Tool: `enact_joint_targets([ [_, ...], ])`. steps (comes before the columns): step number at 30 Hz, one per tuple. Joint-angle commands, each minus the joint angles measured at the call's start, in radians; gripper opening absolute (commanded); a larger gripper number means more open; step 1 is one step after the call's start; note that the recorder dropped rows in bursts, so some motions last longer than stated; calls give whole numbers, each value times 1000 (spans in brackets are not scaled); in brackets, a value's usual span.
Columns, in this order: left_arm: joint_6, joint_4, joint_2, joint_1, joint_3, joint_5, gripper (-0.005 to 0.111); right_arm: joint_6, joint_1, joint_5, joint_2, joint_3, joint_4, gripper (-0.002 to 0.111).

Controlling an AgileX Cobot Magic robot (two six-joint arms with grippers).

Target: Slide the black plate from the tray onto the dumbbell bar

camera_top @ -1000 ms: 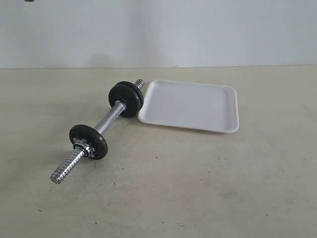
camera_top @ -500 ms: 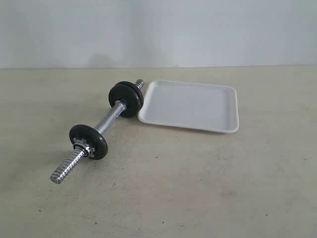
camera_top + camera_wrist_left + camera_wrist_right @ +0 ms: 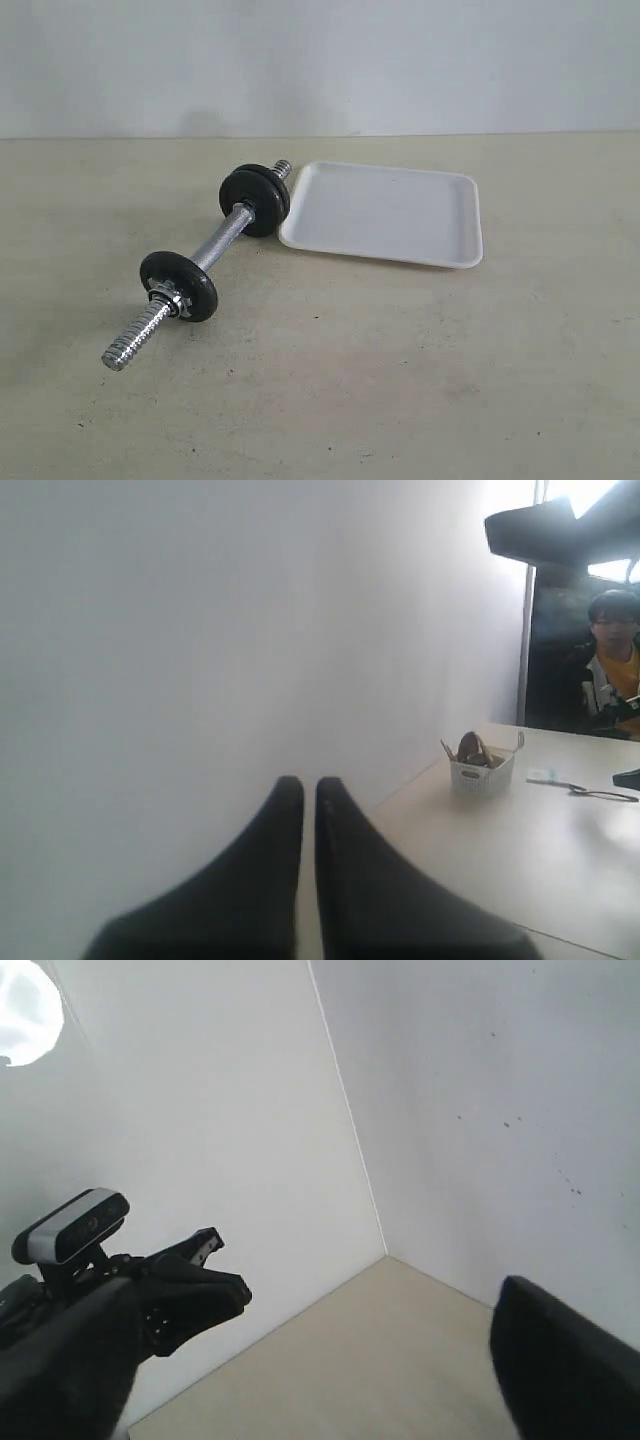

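Nothing on the tabletop has moved since the earlier frame. The dumbbell bar lies with its axis running from 7 o'clock to 1 o'clock in the exterior view, propped on the rims of its discs, which probably keeps it steady. The tray sits at 3 o'clock of the bar's far end, just beside it, and holds nothing. The black plate is therefore judged to be one of the two discs standing face to face at that far end; which one cannot be told. It is matte black and round with a raised rim, standing on edge with the bar through its centre. A single disc and a collar nut occupy the 7 o'clock end. The left tool has its fingers pressed together on nothing. The right tool has its fingers wide apart and empty. Both face a wall, away from the work, which suggests the task is complete.
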Motion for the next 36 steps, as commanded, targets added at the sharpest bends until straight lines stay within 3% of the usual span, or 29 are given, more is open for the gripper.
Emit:
enact_joint_targets([
  [1, -67, 57, -118, -3, 0, 15, 4, 20, -1, -1, -112, 2, 7, 30],
  [2, -86, 81, -146, -3, 0, 15, 4, 20, -1, -1, -138, 2, 7, 9],
  [3, -105, 103, -173, -3, 0, 15, 4, 18, -1, -1, -165, 2, 7, 0],
  [16, -159, 177, -527, 1, 134, -7, 4, -199, -1, -1, -560, 32, -2, 1],
  [23, -159, 208, -660, 1, 218, -45, 4, -284, -1, -1, -782, 289, -25, 1],
  [27, -182, 237, -673, 1, 263, -45, 4, -233, -1, -1, -829, 455, -283, 1],
  [32, -184, 253, -675, 1, 323, -45, 4, 2, -1, -297, -816, 710, -794, 1],
  [36, -181, 337, -675, 1, 360, -54, 4, -48, 24, -727, -818, 986, -785, 1],
])
